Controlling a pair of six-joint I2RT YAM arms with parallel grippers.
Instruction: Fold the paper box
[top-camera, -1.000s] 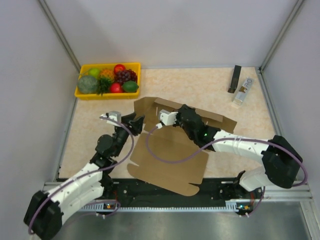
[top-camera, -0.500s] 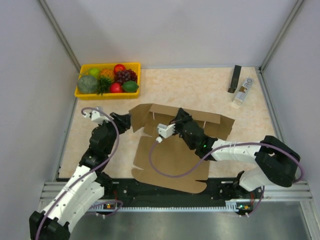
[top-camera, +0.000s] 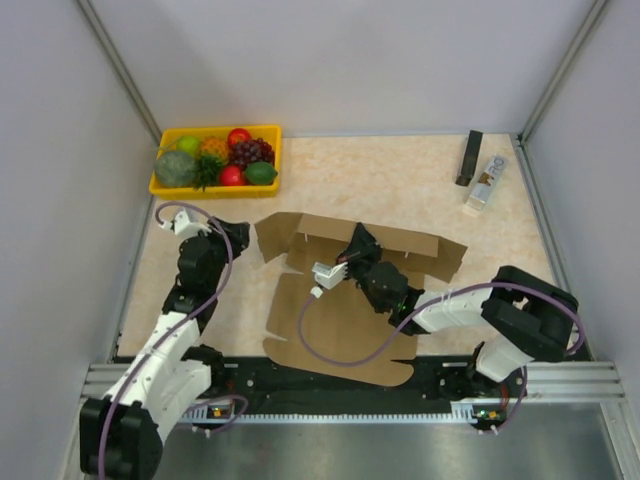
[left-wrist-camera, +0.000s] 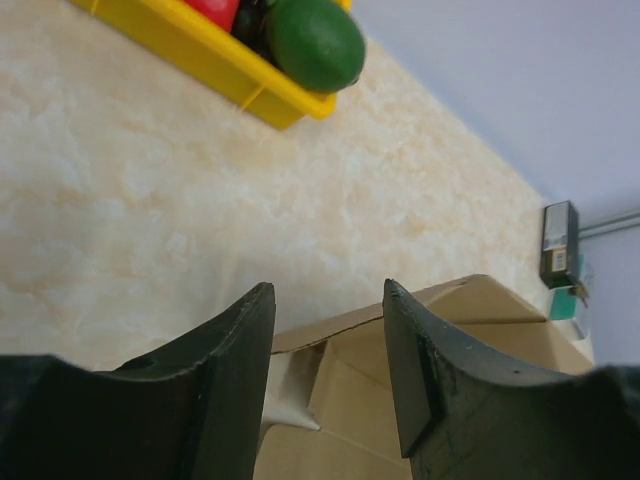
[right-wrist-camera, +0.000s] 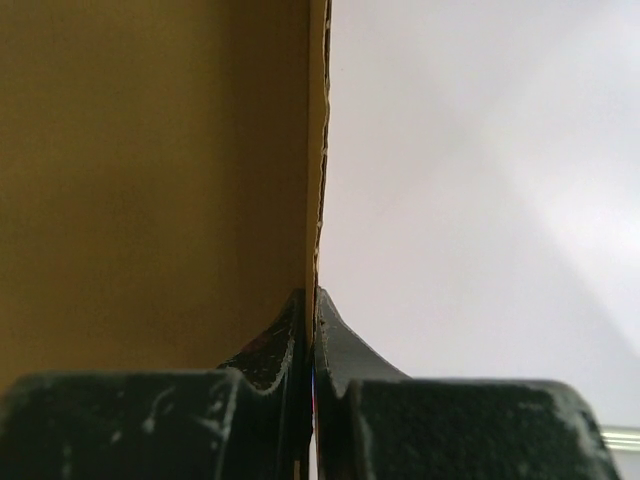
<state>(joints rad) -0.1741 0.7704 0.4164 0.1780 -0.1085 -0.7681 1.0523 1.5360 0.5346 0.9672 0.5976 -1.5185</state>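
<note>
One brown cardboard sheet, the paper box (top-camera: 345, 325), lies partly folded with its rear wall and side flaps standing. I have my right gripper (right-wrist-camera: 312, 300) pinched together on the thin top edge of that standing wall, with the card's face filling the view to its left. My left gripper (left-wrist-camera: 325, 300) hangs with its fingers apart and gripping nothing, the box's nearest corner just ahead of and below its tips, while the yellow tray (left-wrist-camera: 215, 60) of fruit sits well beyond on the table (left-wrist-camera: 150, 200), off to that gripper's left.
</note>
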